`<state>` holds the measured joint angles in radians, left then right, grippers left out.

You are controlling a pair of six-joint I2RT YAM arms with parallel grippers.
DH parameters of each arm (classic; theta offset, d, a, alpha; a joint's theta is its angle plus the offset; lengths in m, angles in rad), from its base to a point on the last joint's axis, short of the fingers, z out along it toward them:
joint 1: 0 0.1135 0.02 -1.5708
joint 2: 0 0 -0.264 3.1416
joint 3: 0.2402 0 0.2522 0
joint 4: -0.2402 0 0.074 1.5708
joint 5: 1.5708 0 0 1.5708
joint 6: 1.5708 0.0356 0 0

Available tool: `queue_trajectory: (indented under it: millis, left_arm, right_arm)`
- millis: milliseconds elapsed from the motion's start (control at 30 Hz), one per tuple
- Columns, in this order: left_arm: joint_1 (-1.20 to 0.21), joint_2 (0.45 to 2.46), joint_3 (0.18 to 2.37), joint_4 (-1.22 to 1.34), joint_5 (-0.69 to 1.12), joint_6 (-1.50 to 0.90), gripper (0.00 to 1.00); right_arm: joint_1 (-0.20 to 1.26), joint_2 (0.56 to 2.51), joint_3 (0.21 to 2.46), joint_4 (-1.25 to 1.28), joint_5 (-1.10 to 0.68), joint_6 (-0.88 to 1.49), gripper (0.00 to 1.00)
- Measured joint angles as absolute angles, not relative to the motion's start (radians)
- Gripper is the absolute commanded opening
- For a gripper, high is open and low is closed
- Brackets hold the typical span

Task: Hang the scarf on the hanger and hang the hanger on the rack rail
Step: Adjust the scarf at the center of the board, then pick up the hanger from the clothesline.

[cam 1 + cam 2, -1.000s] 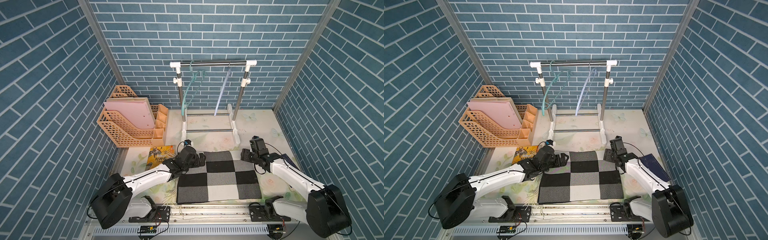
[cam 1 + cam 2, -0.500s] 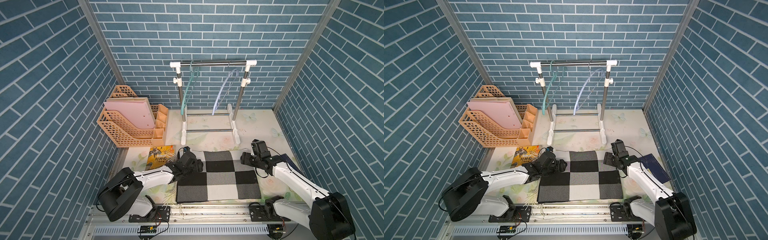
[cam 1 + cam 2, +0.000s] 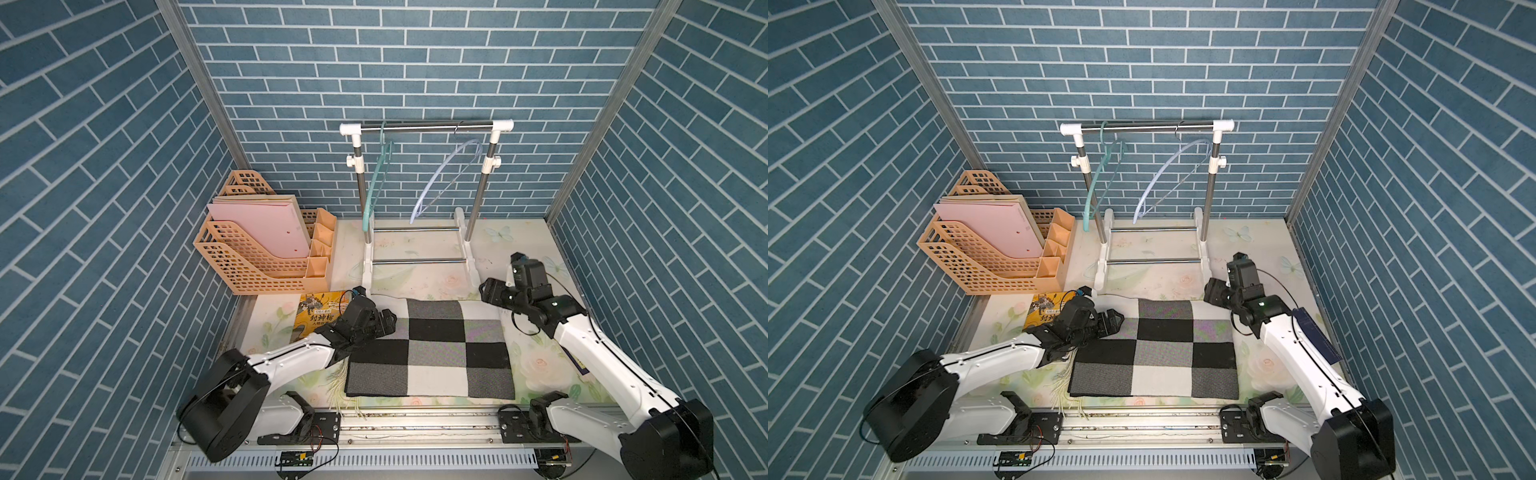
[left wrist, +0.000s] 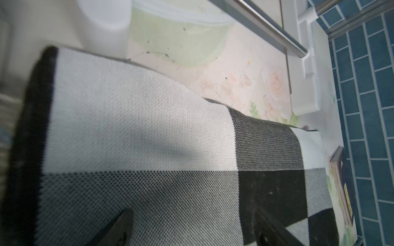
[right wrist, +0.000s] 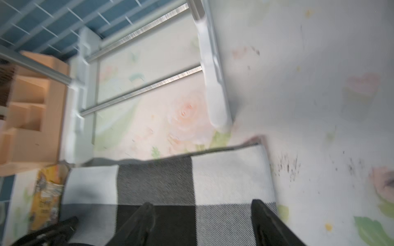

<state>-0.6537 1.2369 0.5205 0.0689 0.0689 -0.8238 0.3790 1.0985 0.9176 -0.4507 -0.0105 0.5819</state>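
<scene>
The scarf [image 3: 432,349] [image 3: 1158,353], checked black, white and grey, lies folded flat on the floral table, with pale fringe at its near left corner. My left gripper [image 3: 388,322] [image 3: 1115,322] is low over its far left corner. It is open, and the weave [image 4: 138,127] fills the left wrist view between the spread fingers of that gripper [image 4: 191,213]. My right gripper [image 3: 488,291] [image 5: 201,203] hovers open at the far right corner of the scarf [image 5: 223,176]. A green hanger [image 3: 376,183] and a pale hanger [image 3: 440,178] hang on the rack's rail [image 3: 424,126].
The rack's white feet [image 3: 368,270] stand just behind the scarf's far edge. An orange file organiser [image 3: 257,257] with pink folders sits at the back left. A yellow book [image 3: 318,318] lies beside my left gripper. A dark blue book [image 3: 1312,332] lies under my right arm.
The pale hanger has swung out on the rail. My left arm has shifted slightly at the scarf's far left corner. My right gripper has edged back from the scarf's corner.
</scene>
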Motion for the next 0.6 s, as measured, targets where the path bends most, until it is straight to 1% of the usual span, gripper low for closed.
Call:
queue_trajectory:
  millis: [133, 267, 433, 600]
  left_arm:
    - [-0.652, 1.096, 0.683, -0.018, 0.056, -0.767, 0.96]
    - [-0.652, 1.021, 0.783, -0.019, 0.01, -0.716, 0.96]
    - [-0.652, 1.033, 0.777, -0.031, -0.052, -0.682, 0.96]
    - [-0.652, 1.04, 0.67, -0.031, -0.068, -0.682, 0.96]
  right_arm:
    - [0.439, 1.151, 1.188, -0.419, 0.041, 0.608, 0.76]
    - [0.528, 1.263, 1.356, -0.373, 0.109, 0.636, 0.75]
    - [0.62, 1.449, 1.503, -0.347, 0.197, 0.673, 0.78]
    - [0.681, 1.599, 1.632, -0.316, 0.276, 0.695, 0.91]
